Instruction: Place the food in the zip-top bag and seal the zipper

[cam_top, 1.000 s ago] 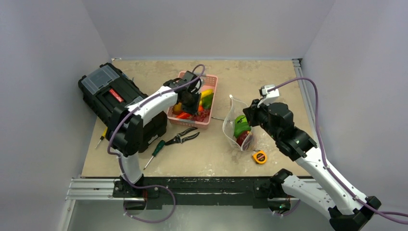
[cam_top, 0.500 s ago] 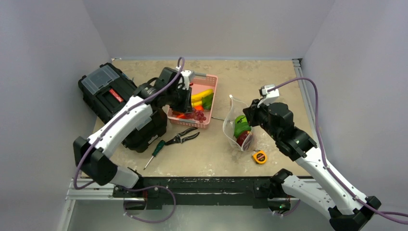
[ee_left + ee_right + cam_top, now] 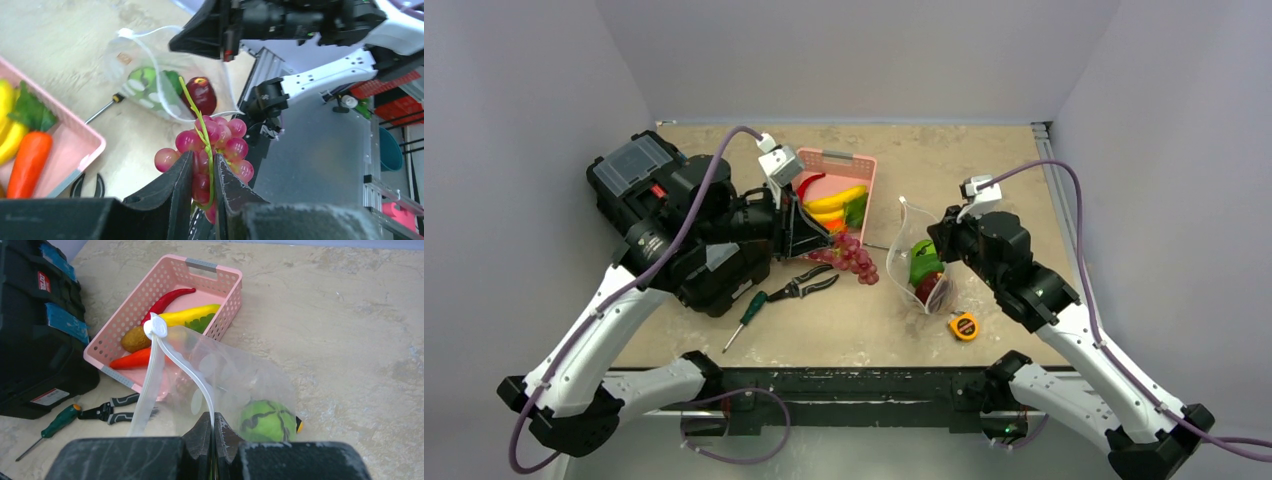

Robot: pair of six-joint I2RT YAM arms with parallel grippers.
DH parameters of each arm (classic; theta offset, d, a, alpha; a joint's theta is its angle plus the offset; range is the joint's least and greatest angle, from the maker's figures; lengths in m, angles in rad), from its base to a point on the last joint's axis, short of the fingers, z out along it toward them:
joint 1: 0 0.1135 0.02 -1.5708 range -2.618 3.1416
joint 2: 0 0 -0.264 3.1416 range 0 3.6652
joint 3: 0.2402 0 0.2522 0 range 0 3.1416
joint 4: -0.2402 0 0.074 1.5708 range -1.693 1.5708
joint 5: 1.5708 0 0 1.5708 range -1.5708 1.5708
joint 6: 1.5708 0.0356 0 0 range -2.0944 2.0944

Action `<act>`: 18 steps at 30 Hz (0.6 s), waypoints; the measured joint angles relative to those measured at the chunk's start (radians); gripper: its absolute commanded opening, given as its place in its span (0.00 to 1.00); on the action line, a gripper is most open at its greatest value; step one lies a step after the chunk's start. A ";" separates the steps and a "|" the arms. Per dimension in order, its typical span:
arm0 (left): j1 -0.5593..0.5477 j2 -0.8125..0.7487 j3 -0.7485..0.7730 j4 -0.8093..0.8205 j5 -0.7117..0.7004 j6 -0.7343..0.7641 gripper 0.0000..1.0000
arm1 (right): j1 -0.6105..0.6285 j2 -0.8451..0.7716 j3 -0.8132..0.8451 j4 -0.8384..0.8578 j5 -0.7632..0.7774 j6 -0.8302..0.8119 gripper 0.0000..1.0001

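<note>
left gripper (image 3: pixel 204 166) pinches glossy purple grapes (image 3: pixel 221 142) by the stem, right gripper (image 3: pixel 212 422) clamps the zipper (image 3: pixel 149 377) on the clear dotted zip-top bag (image 3: pixel 235 375).

Left arm (image 3: pixel 594 335) and right arm (image 3: pixel 1084 345): white shells, black joints, purple cables (image 3: pixel 1046 163); left gripper (image 3: pixel 204 162), right gripper (image 3: pixel 212 420) black.

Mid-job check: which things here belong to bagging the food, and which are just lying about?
Job: zip-top bag, zipper, grapes in left gripper, right gripper pinching the bag's rim, pink basket with chili, carrot, potato.
Lying about: black toolbox, pliers, green screwdriver, yellow tape measure.
</note>
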 measured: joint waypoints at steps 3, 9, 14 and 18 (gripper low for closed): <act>-0.024 -0.012 0.005 0.037 0.039 0.000 0.00 | 0.000 0.001 0.000 0.002 -0.004 0.000 0.00; -0.090 0.082 0.066 0.068 0.034 -0.001 0.00 | 0.000 0.001 0.000 0.002 -0.023 0.000 0.00; -0.163 0.186 0.091 0.123 0.029 -0.006 0.00 | 0.000 0.001 0.000 0.002 -0.026 0.002 0.00; -0.188 0.254 0.106 0.148 -0.028 -0.029 0.00 | 0.000 0.000 0.000 0.002 -0.026 0.002 0.00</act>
